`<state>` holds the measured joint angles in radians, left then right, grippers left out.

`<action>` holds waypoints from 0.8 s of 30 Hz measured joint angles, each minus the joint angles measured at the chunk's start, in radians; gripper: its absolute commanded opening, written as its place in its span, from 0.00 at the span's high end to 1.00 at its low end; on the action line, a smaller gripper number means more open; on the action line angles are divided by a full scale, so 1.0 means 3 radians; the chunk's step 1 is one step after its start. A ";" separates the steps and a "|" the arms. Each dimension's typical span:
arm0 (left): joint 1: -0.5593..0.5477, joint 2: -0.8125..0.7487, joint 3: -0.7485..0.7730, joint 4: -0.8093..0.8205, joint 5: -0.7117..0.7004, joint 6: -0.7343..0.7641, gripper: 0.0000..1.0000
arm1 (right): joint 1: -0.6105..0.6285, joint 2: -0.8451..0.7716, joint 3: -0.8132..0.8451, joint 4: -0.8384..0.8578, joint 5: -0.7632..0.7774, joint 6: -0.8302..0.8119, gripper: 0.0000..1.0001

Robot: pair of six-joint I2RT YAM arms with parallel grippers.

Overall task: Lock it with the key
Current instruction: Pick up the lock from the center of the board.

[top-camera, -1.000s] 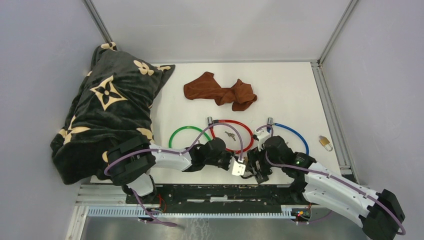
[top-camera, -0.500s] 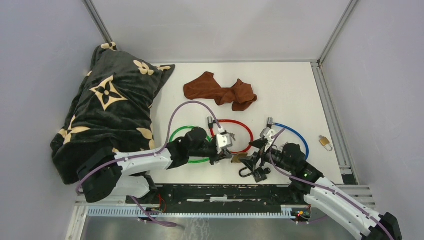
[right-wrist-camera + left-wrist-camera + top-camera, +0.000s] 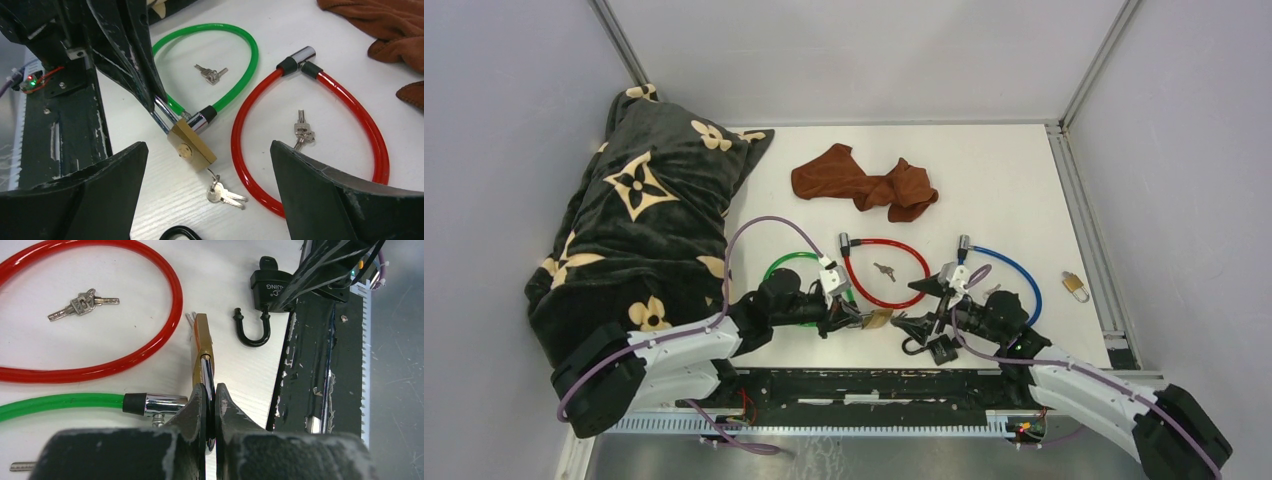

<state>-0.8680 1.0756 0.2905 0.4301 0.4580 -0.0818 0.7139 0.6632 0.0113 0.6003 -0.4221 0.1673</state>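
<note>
My left gripper (image 3: 852, 318) (image 3: 210, 390) is shut on the steel shackle of a brass padlock (image 3: 879, 319) (image 3: 202, 342), holding it just above the table near the front edge. Seen from the right wrist, the padlock (image 3: 192, 146) faces me with its keyhole. A ring of two silver keys (image 3: 225, 194) hangs from it and rests on the table. My right gripper (image 3: 916, 325) (image 3: 208, 150) is wide open just right of the padlock. Its fingers (image 3: 100, 190) flank the padlock and keys without touching them.
A black padlock (image 3: 271, 285) (image 3: 939, 350) with an open shackle lies beside my right gripper. Green (image 3: 796, 285), red (image 3: 886, 272) and blue (image 3: 1009, 270) cable locks lie behind, with keys (image 3: 884, 270) inside the red loop. A small brass padlock (image 3: 1075, 287), brown cloth (image 3: 864, 182) and black blanket (image 3: 639, 220) lie farther off.
The grippers were close together at the front edge. My left gripper carried the brass padlock left, and my right gripper opened a little wider and rose.
</note>
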 measured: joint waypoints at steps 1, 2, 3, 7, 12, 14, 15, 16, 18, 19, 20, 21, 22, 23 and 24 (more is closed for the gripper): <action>0.0000 -0.0020 -0.0011 0.0006 0.0000 -0.0013 0.98 | -0.0006 0.0122 0.0000 0.0098 -0.0006 -0.0032 0.04; 0.0000 -0.0041 -0.0023 0.0019 0.0000 -0.0015 0.98 | -0.0009 0.0284 0.0000 0.0202 -0.0028 -0.0072 0.05; 0.0001 -0.0055 -0.0032 0.0043 0.0000 -0.0015 0.98 | -0.0010 0.0379 0.0000 0.0263 -0.0050 -0.0104 0.06; 0.0017 -0.0100 -0.0061 0.0136 -0.0004 -0.0015 0.98 | -0.0015 0.0975 0.0000 0.0566 -0.0298 -0.0207 0.13; 0.0031 -0.0156 -0.0108 0.0170 -0.0004 -0.0015 0.98 | -0.0015 0.1673 0.0018 0.0852 -0.0647 -0.0224 0.15; 0.0032 -0.0170 -0.0125 0.0169 -0.0003 -0.0015 0.98 | -0.0015 0.1827 0.0036 0.0921 -0.0724 -0.0226 0.15; 0.0032 -0.0173 -0.0130 0.0170 -0.0001 -0.0015 0.98 | -0.0015 0.1887 0.0062 0.0947 -0.0759 -0.0230 0.15; 0.0032 -0.0177 -0.0135 0.0170 -0.0003 -0.0015 0.98 | -0.0015 0.1943 0.0094 0.0963 -0.0781 -0.0233 0.14; 0.0032 -0.0177 -0.0149 0.0179 -0.0003 -0.0022 0.98 | -0.0013 0.2051 0.0183 0.1022 -0.0813 -0.0267 0.14; 0.0032 -0.0177 -0.0156 0.0189 -0.0001 -0.0028 0.98 | -0.0008 0.2103 0.0231 0.1053 -0.0820 -0.0290 0.14; 0.0032 -0.0177 -0.0163 0.0198 0.0005 -0.0033 0.98 | -0.0008 0.2163 0.0285 0.1083 -0.0834 -0.0313 0.15; 0.0032 -0.0177 -0.0164 0.0200 0.0014 -0.0036 0.98 | -0.0008 0.2228 0.0343 0.1100 -0.0848 -0.0336 0.15; 0.0032 -0.0177 -0.0165 0.0202 0.0020 -0.0036 0.98 | -0.0008 0.2299 0.0401 0.1116 -0.0862 -0.0356 0.17; 0.0032 -0.0177 -0.0167 0.0210 0.0028 -0.0037 0.98 | -0.0005 0.2354 0.0446 0.1127 -0.0867 -0.0375 0.19; 0.0032 -0.0177 -0.0169 0.0220 0.0031 -0.0037 0.98 | 0.0005 0.2416 0.0496 0.1137 -0.0882 -0.0393 0.23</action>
<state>-0.8585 1.0225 0.2398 0.4961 0.4671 -0.0929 0.7155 1.3880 0.1600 0.9413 -0.6868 0.0494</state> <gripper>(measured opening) 0.056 0.834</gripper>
